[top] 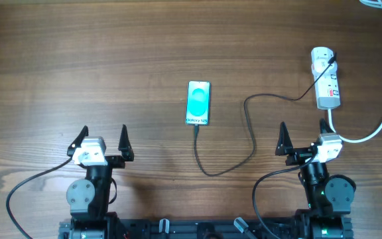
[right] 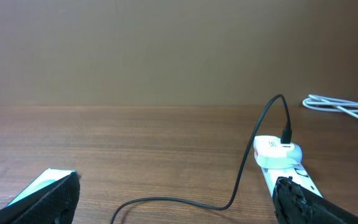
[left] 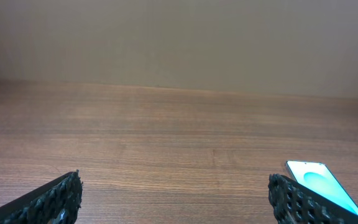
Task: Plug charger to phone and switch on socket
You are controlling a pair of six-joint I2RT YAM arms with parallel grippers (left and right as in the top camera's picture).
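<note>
**A:** Where is the phone (top: 198,103) lying?

**B:** It is lying flat near the middle of the wooden table (top: 111,60), with its screen up and glowing cyan. The white band at its 6 o'clock end is reading "Galaxy S25" (tiny from overhead, but legible).

**A:** And the charger (top: 252,136)?

**B:** Its thin black cable is leaving the phone's 6 o'clock edge and looping toward the robot. It is then climbing toward 2 o'clock to the socket (top: 326,83). The tip is touching the phone's edge, but I cannot tell whether it is seated inside. The black plug is sitting in the socket's 12 o'clock end.

**A:** Is the socket showing any writing?

**B:** Red and black markings are showing on the white strip, but they are too small to read. I cannot tell the switch's position either. A white cord (top: 377,133) is running from the strip's 6 o'clock end out toward 3 o'clock, then away toward 12 o'clock.

**A:** How are the grippers standing?

**B:** The left gripper (top: 104,133) is sitting at 8 o'clock of the phone, well apart from it. Its jaws are spread wide and holding nothing. The right gripper (top: 302,129) is sitting at 6 o'clock of the socket, with its jaws equally wide and empty. The white cord is passing just beside its outer finger.
</note>
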